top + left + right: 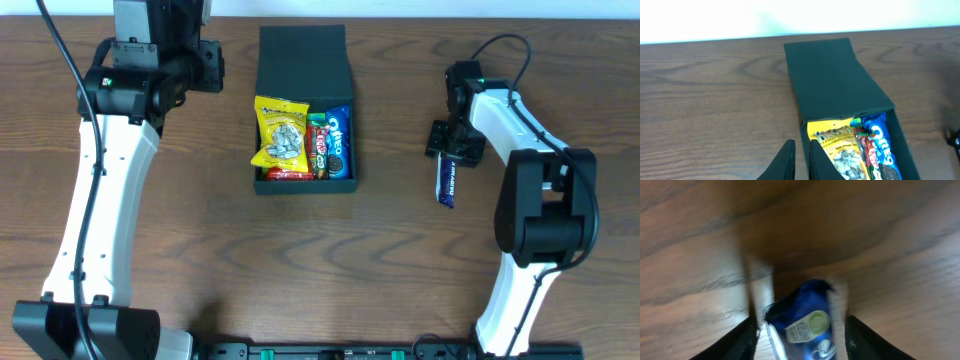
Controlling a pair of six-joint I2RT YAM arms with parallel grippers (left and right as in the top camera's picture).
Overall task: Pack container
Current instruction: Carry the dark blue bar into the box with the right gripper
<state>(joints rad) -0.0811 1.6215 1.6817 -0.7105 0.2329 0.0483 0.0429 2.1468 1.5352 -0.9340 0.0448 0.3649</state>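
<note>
The black container [302, 55] lies open at the table's middle, its flap lid folded back; it also shows in the left wrist view [832, 75]. Inside lie a yellow snack bag [281, 133], a red bar [319, 148] and a blue Oreo pack [339, 142]. A blue snack packet [447, 182] lies on the table to the right. My right gripper [447, 150] is open, its fingers on either side of that packet [802, 317] in the right wrist view [801, 325]. My left gripper [212, 62] is shut and empty, left of the container [801, 150].
The wooden table [200, 250] runs to a white far edge [715, 20]. The right arm's base [545, 210] stands at the right, and the left arm [100, 200] stretches along the left side.
</note>
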